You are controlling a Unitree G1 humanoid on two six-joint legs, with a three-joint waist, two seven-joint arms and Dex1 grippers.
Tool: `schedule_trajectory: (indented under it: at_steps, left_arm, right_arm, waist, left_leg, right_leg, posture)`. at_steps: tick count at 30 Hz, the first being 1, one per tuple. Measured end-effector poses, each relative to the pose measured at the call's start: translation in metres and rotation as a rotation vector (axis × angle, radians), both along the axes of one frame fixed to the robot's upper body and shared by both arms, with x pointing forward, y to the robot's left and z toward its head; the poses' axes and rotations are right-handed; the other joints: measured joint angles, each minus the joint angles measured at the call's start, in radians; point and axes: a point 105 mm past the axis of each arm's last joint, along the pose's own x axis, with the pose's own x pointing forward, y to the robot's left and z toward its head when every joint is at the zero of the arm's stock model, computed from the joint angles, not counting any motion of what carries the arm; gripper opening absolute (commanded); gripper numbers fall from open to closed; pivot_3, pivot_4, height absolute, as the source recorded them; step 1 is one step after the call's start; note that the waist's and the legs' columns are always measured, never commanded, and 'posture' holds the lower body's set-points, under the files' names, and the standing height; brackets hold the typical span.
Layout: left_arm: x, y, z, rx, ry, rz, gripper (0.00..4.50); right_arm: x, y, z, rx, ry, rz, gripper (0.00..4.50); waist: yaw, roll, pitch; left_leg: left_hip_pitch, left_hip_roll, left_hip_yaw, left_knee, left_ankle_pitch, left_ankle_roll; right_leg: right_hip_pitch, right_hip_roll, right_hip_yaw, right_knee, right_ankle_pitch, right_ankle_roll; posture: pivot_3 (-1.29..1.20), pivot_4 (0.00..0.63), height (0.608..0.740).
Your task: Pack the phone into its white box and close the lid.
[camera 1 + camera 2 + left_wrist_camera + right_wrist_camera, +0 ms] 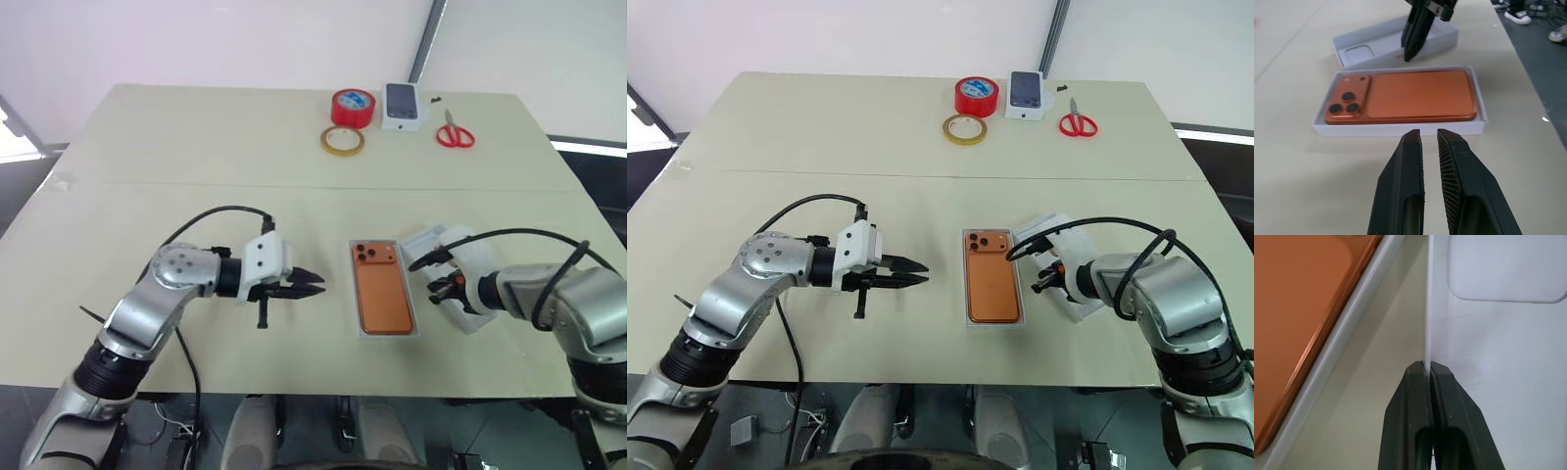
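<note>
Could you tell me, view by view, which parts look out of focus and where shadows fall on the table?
Left wrist view: the left gripper fingers loom crisp, while the phone in the white box is slightly soft. Right wrist view: the right gripper, shut on the lid wall, is sharp; the phone's edge smears. Left eye view: soft shadows under both arms on the table.

A pale table [147,196] is seen bearing the white box [416,328]. Beside it lies the lid [431,240]; well beyond it lie red tape [353,107], clear tape [343,140], a small white box [404,106] and scissors [455,132].
</note>
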Motion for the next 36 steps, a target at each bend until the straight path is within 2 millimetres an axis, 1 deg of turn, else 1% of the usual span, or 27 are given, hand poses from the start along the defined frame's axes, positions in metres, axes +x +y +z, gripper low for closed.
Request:
schedule_trajectory:
  at_steps: [3, 4, 6, 7, 10, 12, 15, 19, 22, 25, 28, 29, 30, 32, 34, 35, 36]
  left_arm:
    - [0.017, 0.007, 0.014, -0.077, -0.054, 0.111, 0.57]
    - [0.023, 0.011, 0.019, -0.094, -0.075, 0.148, 0.57]
    - [0.04, 0.024, 0.032, -0.136, -0.124, 0.251, 0.57]
    - [0.049, 0.032, 0.039, -0.156, -0.146, 0.301, 0.57]
    - [0.064, 0.05, 0.059, -0.205, -0.192, 0.391, 0.57]
    - [0.065, 0.054, 0.063, -0.221, -0.188, 0.39, 0.57]
    - [0.059, 0.061, 0.058, -0.177, -0.158, 0.354, 0.57]
    - [0.049, 0.067, 0.042, -0.106, -0.093, 0.3, 0.57]
    - [0.043, 0.067, 0.031, -0.059, -0.052, 0.261, 0.57]
    - [0.036, 0.065, 0.019, -0.025, -0.007, 0.218, 0.57]
    - [0.033, 0.059, 0.01, 0.018, 0.005, 0.182, 0.57]
    - [0.032, 0.055, 0.005, 0.045, 0.004, 0.163, 0.57]
    - [0.031, 0.05, 0.001, 0.077, -0.001, 0.139, 0.57]
    - [0.031, 0.038, -0.005, 0.111, -0.006, 0.091, 0.57]
    - [0.031, 0.027, -0.009, 0.127, -0.008, 0.061, 0.57]
    - [0.031, 0.022, -0.01, 0.133, -0.014, 0.043, 0.57]
    - [0.031, 0.019, -0.011, 0.14, -0.019, 0.03, 0.57]
  right_arm:
    - [0.019, 0.004, 0.035, 0.101, -0.12, -0.024, 0.05]
    - [0.024, 0.008, 0.048, 0.162, -0.153, -0.019, 0.05]
    - [0.028, 0.026, 0.068, 0.349, -0.176, 0.047, 0.05]
    - [0.027, 0.04, 0.075, 0.45, -0.163, 0.106, 0.05]
    - [0.016, 0.076, 0.086, 0.677, -0.079, 0.259, 0.05]
    - [0.008, 0.093, 0.086, 0.76, -0.028, 0.305, 0.05]
    - [-0.004, 0.12, 0.082, 0.947, 0.062, 0.281, 0.05]
    - [-0.012, 0.155, 0.066, 1.15, 0.13, 0.146, 0.05]
    - [-0.021, 0.176, 0.058, 1.226, 0.177, 0.011, 0.05]
    - [-0.025, 0.178, 0.052, 1.217, 0.192, -0.112, 0.05]
    - [-0.025, 0.165, 0.032, 1.138, 0.214, -0.212, 0.05]
    - [-0.024, 0.158, 0.03, 1.122, 0.206, -0.213, 0.05]
    - [-0.024, 0.151, 0.031, 1.104, 0.189, -0.196, 0.3]
    - [-0.023, 0.142, 0.031, 1.063, 0.162, -0.176, 1.03]
    - [-0.021, 0.135, 0.027, 1.041, 0.162, -0.179, 1.99]
    - [-0.02, 0.133, 0.025, 1.036, 0.167, -0.18, 2.63]
    - [-0.019, 0.132, 0.024, 1.03, 0.169, -0.182, 3.15]
  waist:
    - [0.001, 0.0, 0.0]
    - [0.002, 0.0, 0.0]
    - [0.002, 0.0, 0.0]
    - [0.001, 0.0, 0.0]
    - [0.001, 0.0, 0.0]
    - [0.0, 0.0, 0.0]
    - [-0.003, 0.0, 0.0]
    - [-0.011, 0.0, 0.0]
    - [-0.019, 0.0, 0.0]
    - [-0.021, 0.0, 0.0]
    - [-0.017, 0.0, 0.0]
    - [-0.018, 0.001, 0.0]
    - [-0.017, 0.001, 0.0]
    - [-0.016, 0.001, -0.001]
    - [-0.019, 0.001, -0.001]
    - [-0.019, 0.001, -0.001]
    - [-0.02, 0.001, -0.001]
  left_leg:
    - [0.0, 0.0, -0.001, 0.0, 0.0, 0.0]
    - [0.0, 0.001, -0.001, 0.0, 0.0, 0.0]
    - [0.0, 0.002, -0.001, 0.0, 0.0, 0.0]
    - [0.0, 0.002, -0.002, 0.0, 0.0, 0.0]
    - [0.0, 0.003, -0.002, -0.001, 0.0, 0.0]
    - [0.0, 0.002, -0.001, -0.001, 0.0, 0.0]
    - [0.0, 0.002, -0.001, -0.001, 0.0, 0.001]
    - [0.0, 0.004, -0.002, -0.001, 0.0, 0.001]
    - [0.0, 0.003, -0.002, -0.001, 0.0, 0.001]
    - [-0.001, 0.003, -0.002, -0.001, 0.0, 0.001]
    - [0.0, 0.002, -0.002, -0.001, 0.0, 0.001]
    - [0.0, 0.001, -0.001, -0.001, 0.0, 0.001]
    - [0.0, 0.001, -0.001, -0.001, 0.0, 0.001]
    - [0.001, 0.001, -0.002, -0.001, 0.0, 0.001]
    - [0.001, 0.001, -0.002, -0.001, 0.0, 0.001]
    - [0.001, 0.001, -0.002, -0.002, 0.0, 0.001]
    - [0.001, 0.001, -0.002, -0.002, 0.0, 0.001]
  right_leg:
    - [0.0, 0.002, 0.0, 0.0, 0.001, 0.002]
    - [0.0, 0.002, 0.0, 0.0, 0.001, 0.003]
    - [0.0, 0.004, 0.0, 0.0, 0.002, 0.003]
    - [0.0, 0.004, 0.0, 0.0, 0.002, 0.003]
    - [0.0, 0.004, 0.0, 0.0, 0.002, 0.004]
    - [0.0, 0.004, 0.001, 0.0, 0.002, 0.004]
    - [0.001, 0.004, 0.001, 0.0, 0.002, 0.004]
    - [0.001, 0.005, 0.001, 0.001, 0.002, 0.004]
    - [0.0, 0.004, 0.001, 0.001, 0.002, 0.004]
    - [0.0, 0.003, 0.001, 0.0, 0.0, 0.0]
    - [0.001, 0.0, 0.001, 0.0, 0.0, 0.0]
    - [0.001, -0.002, 0.001, 0.0, 0.0, 0.0]
    - [0.002, -0.002, 0.001, -0.001, 0.0, 0.0]
    - [0.003, -0.002, 0.001, -0.002, 0.0, 0.0]
    - [0.003, -0.002, 0.001, -0.002, 0.0, 0.0]
    - [0.003, -0.002, 0.001, -0.001, 0.0, 0.0]
    - [0.003, -0.002, 0.001, -0.001, 0.0, 0.0]
  posture:
    - [0.0, 0.15, 0.74]
    - [0.0, 0.15, 0.74]
    - [0.0, 0.15, 0.74]
    - [0.0, 0.15, 0.74]
    - [0.0, 0.15, 0.74]
    - [0.0, 0.15, 0.74]
    - [0.0, 0.15, 0.74]
    - [0.0, 0.15, 0.74]
    - [0.0, 0.15, 0.74]
    - [0.0, 0.15, 0.74]
    - [0.0, 0.15, 0.74]
    - [0.0, 0.15, 0.74]
    - [0.0, 0.15, 0.74]
    - [0.0, 0.15, 0.74]
    - [0.0, 0.15, 0.74]
    - [0.0, 0.15, 0.74]
    - [0.0, 0.15, 0.74]
